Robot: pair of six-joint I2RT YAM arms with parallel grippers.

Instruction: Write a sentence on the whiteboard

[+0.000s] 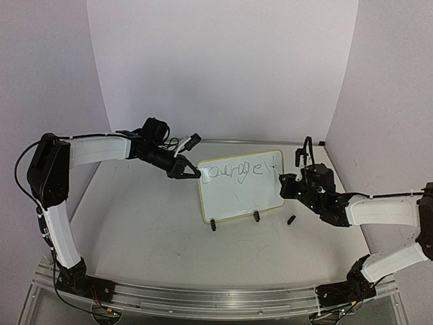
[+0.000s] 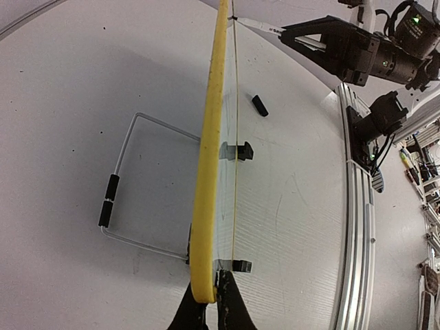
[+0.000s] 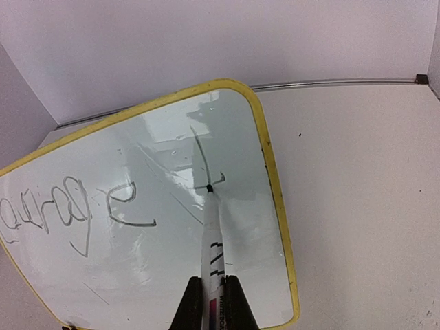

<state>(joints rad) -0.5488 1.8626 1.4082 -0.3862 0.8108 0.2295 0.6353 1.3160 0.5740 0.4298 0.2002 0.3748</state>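
Observation:
The whiteboard [image 1: 240, 196] stands tilted on two black clip feet at the table's middle, with a yellow rim [image 2: 210, 158]. My left gripper [image 1: 194, 170] is shut on its upper left corner; in the left wrist view the fingertips [image 2: 210, 300] pinch the rim edge-on. My right gripper [image 3: 213, 292] is shut on a white marker [image 3: 212, 237]. The marker's black tip touches the board near its right edge, at the foot of a fresh "t" stroke. The sentence [image 1: 237, 169] reads "courage t" in one line along the top, and it also shows in the right wrist view [image 3: 75, 213].
The black marker cap [image 1: 291, 220] lies on the table right of the board, also seen from the left wrist [image 2: 259, 105]. A wire stand [image 2: 134, 182] props the board from behind. White walls close in at the back and sides, and an aluminium rail [image 1: 223, 298] runs along the near edge.

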